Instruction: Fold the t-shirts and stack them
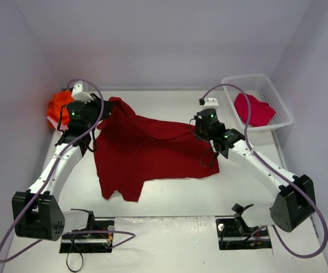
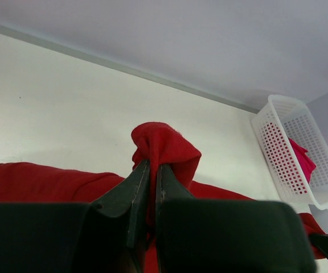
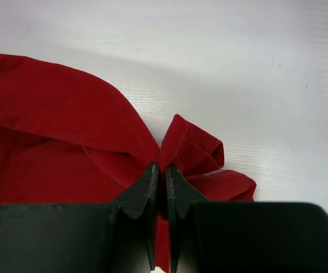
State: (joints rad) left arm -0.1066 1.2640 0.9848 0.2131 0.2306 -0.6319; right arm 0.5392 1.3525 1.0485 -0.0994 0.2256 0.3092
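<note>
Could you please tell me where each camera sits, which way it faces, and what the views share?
Top external: high behind the robot, looking down on the table; left arm and right arm show whole.
Left wrist: on the left arm, facing the far wall and white basket; left end effector shows, shut on the dark red t-shirt.
Right wrist: on the right arm, tilted down at the table; right end effector shows, shut on the same shirt.
Shared: all three show that shirt; top and left wrist show the basket.

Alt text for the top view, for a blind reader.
A dark red shirt lies spread on a table, the left tool pinching its far corner, the right tool its right edge. Orange cloth sits far left; a basket far right holds crimson cloth.
</note>
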